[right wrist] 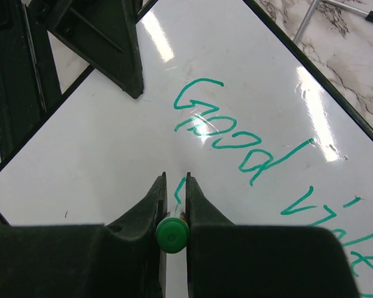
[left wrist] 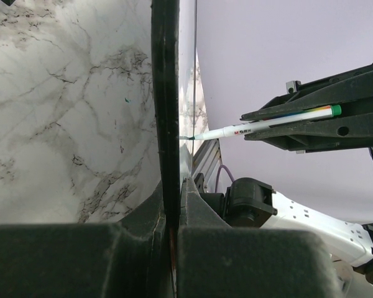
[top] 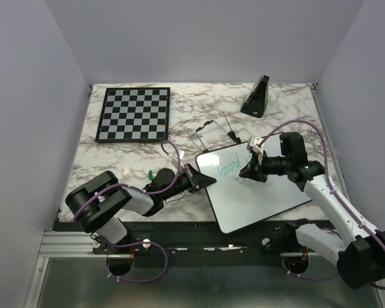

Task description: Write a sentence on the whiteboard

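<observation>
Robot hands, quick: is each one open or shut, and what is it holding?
Left hand: closed on the whiteboard edge.
Right hand: closed, holding the green marker.

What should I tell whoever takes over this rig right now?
Left tool: shut on the whiteboard rim at its left corner, steadying it.
Right tool: shut on the marker, tip down on the board.
The whiteboard is held up at a tilt in front of the right arm.
Done: the sentence so far reads "Good" and a word starting "vid", with a first stroke of a second line at the tip.
Left: the rest of the writing, then probably release both.
</observation>
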